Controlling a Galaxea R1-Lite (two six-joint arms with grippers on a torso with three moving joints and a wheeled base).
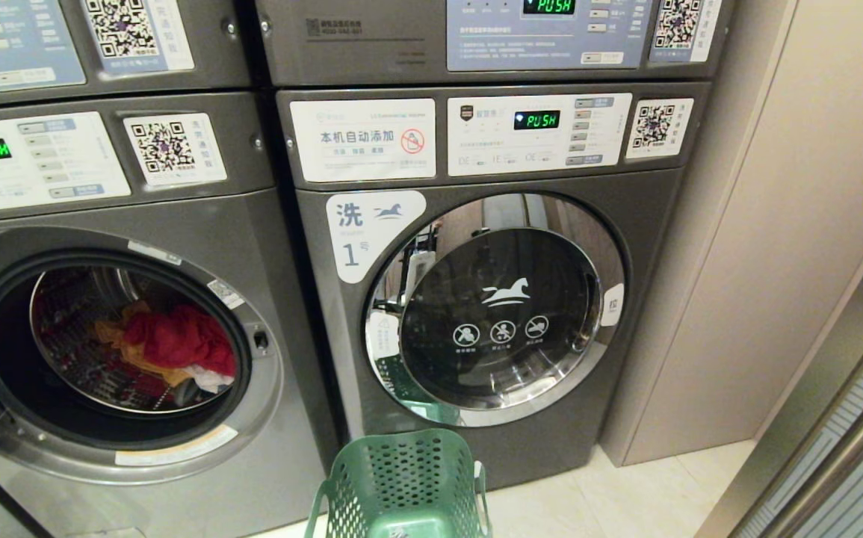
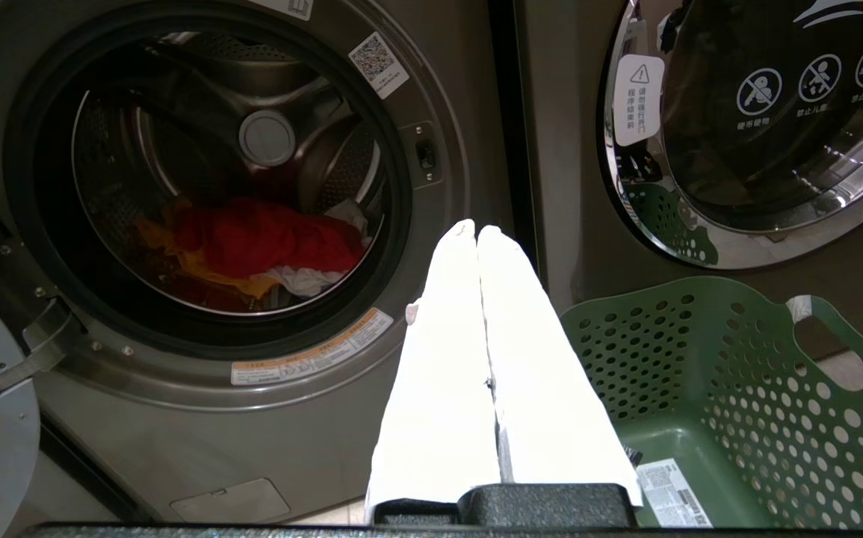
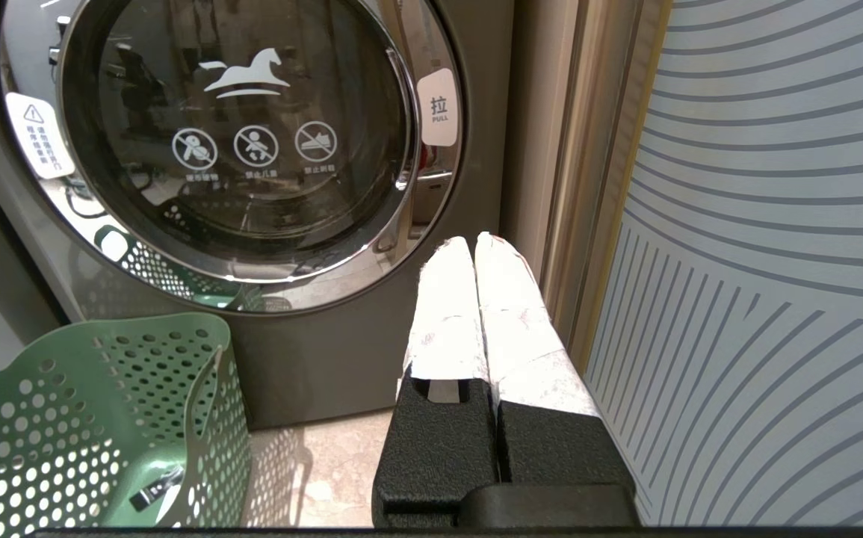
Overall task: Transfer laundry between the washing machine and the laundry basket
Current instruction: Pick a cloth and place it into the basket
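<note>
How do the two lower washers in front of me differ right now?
The left washer has its door open; the right washer has its chrome-rimmed door shut. The left washer's drum holds laundry in red, orange-yellow and white; behind the right washer's dark glass no load shows. The right washer carries a label with a blue 1. Both are dark grey front-loaders with panels reading PUSH.

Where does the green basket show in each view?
Head view: basket at bottom centre, on the floor below the closed washer.
Left wrist view: basket at lower right, beside the shut left gripper.
Right wrist view: basket at lower left.
Shared landmark: the closed washer's round door.
</note>
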